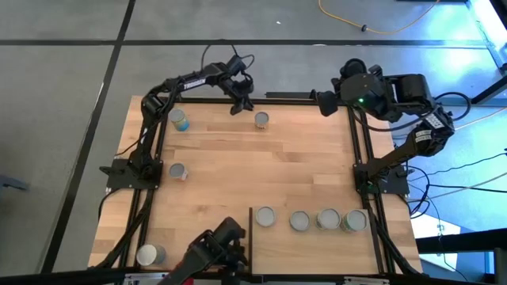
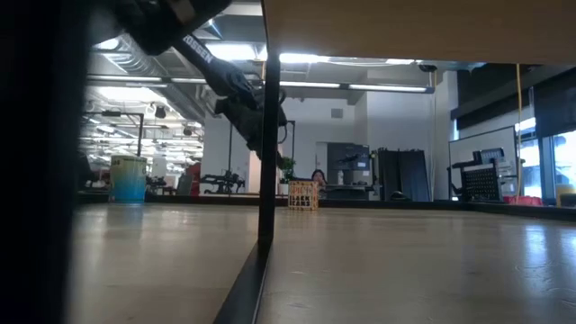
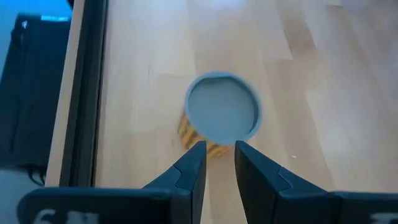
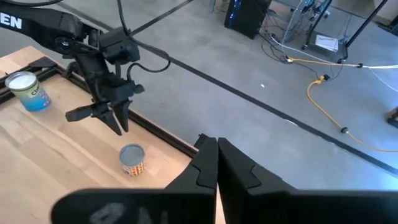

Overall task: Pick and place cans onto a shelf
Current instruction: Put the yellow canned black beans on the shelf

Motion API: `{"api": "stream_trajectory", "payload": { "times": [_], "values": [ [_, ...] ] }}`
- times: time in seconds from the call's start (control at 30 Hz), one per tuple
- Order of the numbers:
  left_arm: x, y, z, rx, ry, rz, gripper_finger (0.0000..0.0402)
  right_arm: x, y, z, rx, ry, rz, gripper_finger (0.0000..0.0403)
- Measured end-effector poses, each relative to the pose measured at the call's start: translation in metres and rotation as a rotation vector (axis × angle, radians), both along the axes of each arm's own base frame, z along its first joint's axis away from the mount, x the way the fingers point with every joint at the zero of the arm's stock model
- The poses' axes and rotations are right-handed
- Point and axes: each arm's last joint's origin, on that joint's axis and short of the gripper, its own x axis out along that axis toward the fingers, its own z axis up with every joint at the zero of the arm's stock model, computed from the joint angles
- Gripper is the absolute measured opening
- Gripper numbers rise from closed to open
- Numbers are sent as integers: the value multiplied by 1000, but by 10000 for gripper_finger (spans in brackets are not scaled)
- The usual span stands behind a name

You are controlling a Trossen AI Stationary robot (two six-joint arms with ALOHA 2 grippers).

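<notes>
One can sits below your left gripper, fingers slightly parted; right gripper closed, empty.

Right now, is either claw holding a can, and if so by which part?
No. The left claw hangs above an orange-labelled can, fingers slightly apart, not touching it. The right claw is shut and empty.

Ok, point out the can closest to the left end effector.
The orange-labelled can at the table's far edge, just beside the left end effector; the blue-labelled can stands further off.
</notes>
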Motion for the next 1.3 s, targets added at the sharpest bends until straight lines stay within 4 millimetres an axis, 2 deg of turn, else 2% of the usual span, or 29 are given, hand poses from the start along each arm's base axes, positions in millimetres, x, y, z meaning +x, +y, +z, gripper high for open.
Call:
{"api": "stream_trajectory", "payload": {
  "times": [0.1, 0.27, 0.5, 0.67, 0.73, 0.87, 1.03, 1.2, 1.3],
  "values": [
    [4, -3, 0, 50, -12, -47, 78, 0, 0, 0, 6, -11, -7, 5],
    [3, -3, -3, 258, 39, -173, 78, 0, 0, 0, 6, -11, -7, 5],
    [-7, -11, -6, 291, 94, -342, 78, 1, 0, -1, 33, -15, 13, 5],
    [-16, -22, 15, 357, 101, -447, 78, 1, 0, -1, 33, -15, 11, 5],
    [-18, -24, 26, 368, 114, -406, 78, 0, 0, -1, 33, -15, 9, 5],
    [-18, -18, 47, 367, 129, -181, 77, 0, 0, 0, 27, -14, 5, 5],
    [-7, -17, 80, 200, 99, 113, 78, 0, -3, 0, 26, -14, -7, 5],
    [17, -43, 107, 51, 65, 222, 78, 1, -5, -1, 31, -9, -13, 5],
    [32, -63, 107, 34, 82, 189, 78, 1, -5, -1, 31, -7, -13, 5]
  ]
}}
